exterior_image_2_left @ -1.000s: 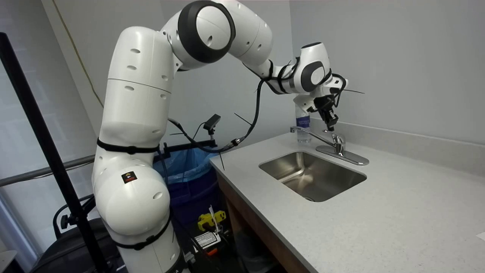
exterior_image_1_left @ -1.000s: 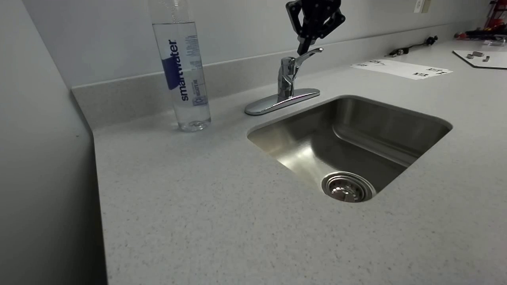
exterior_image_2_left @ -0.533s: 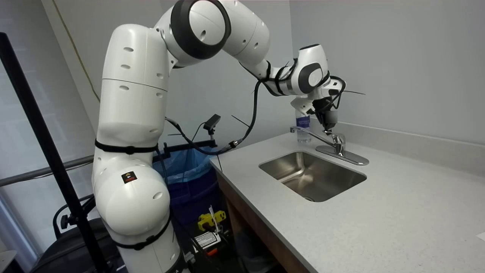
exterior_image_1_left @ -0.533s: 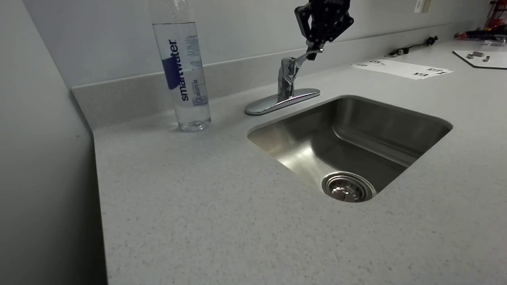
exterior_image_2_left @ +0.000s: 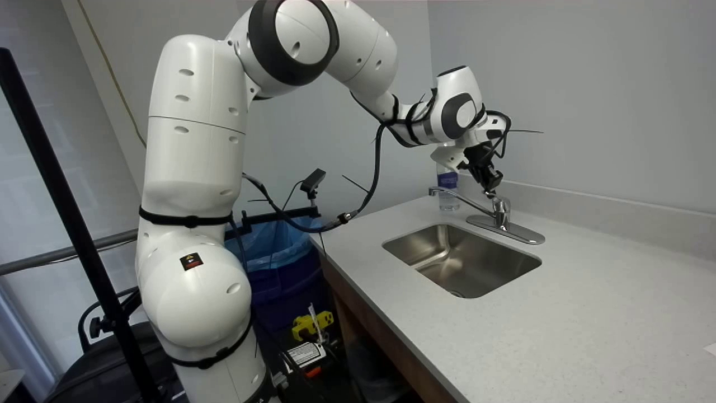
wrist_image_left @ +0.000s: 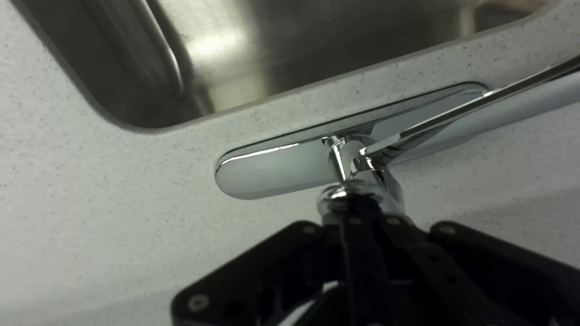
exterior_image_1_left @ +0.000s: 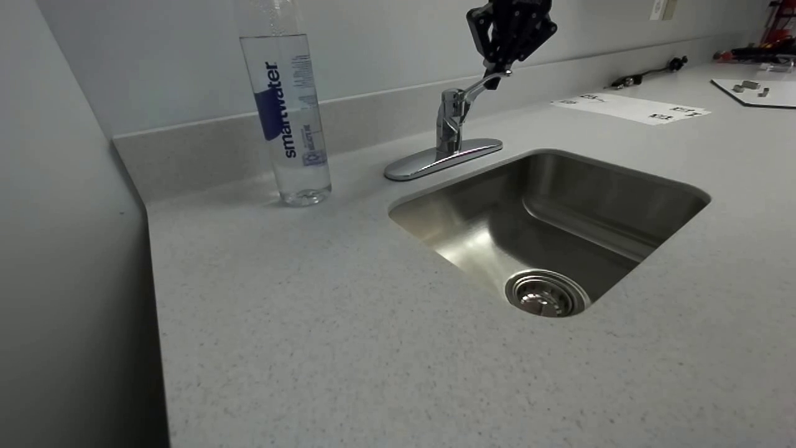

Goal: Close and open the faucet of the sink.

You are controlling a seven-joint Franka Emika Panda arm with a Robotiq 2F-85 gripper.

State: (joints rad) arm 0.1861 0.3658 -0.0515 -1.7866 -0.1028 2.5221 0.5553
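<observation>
Jaws of the gripper (exterior_image_1_left: 491, 82) pressed together, nothing seen between them, right at the free end of the lever (exterior_image_1_left: 477, 86), upper right of centre in an exterior view. Contact likely, can't confirm; wrist view is unclear there. The faucet (exterior_image_1_left: 449, 124) stands just off the upper-left edge of the sink (exterior_image_1_left: 597, 193). Risks: slick chrome plus narrow contact, so an off-centre push could slip off; overdriving past the lever's stop could strain the mount.

The clear bottle (exterior_image_1_left: 283, 109) near the sink (exterior_image_1_left: 591, 180) is showing me "smartwater" in letters running upward. Marks on the paper sheet (exterior_image_1_left: 628, 107) beyond the sink and on the dark sticker (exterior_image_2_left: 191, 261) of the white arm (exterior_image_2_left: 193, 168) are proving too small to read.
</observation>
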